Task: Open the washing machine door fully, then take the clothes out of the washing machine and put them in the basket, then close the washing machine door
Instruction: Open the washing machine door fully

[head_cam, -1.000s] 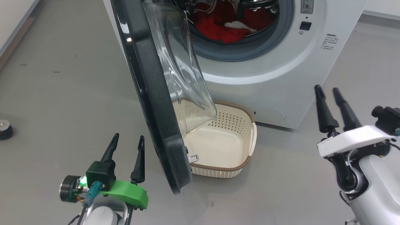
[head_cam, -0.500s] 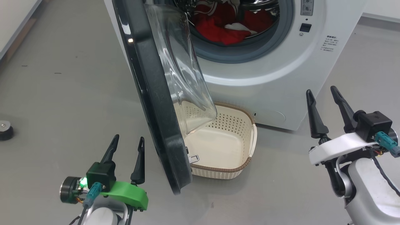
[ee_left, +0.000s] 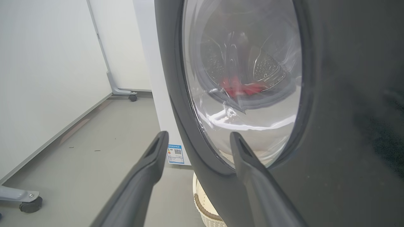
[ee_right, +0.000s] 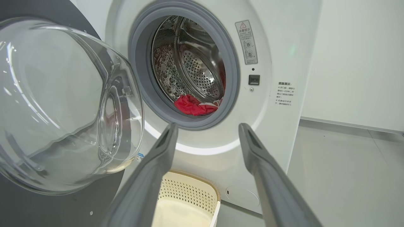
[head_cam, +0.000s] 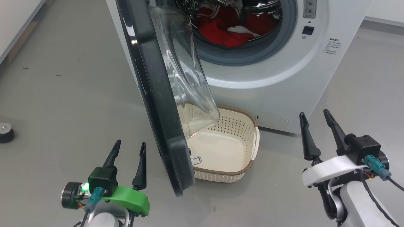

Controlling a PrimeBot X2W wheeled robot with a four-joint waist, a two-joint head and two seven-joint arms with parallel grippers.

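Washing machine door [head_cam: 154,104] is standing half open.
Left hand [head_cam: 131,143] at 7 o'clock, right hand [head_cam: 314,113] at 4 o'clock, both holding fingers apart; clothes [head_cam: 227,30] are lying in the washing machine [head_cam: 284,78] at 12 o'clock, basket [head_cam: 221,171] sitting under the door.

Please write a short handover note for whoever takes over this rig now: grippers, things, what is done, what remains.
Left gripper: open, empty, beside the washing machine door's outer face.
Right gripper: open, empty, facing the washing machine.
Door swung out, overhanging the basket; perhaps not fully open.
All clothes inside the machine; basket empty.
Remaining: open wider if needed, move clothes, close door.
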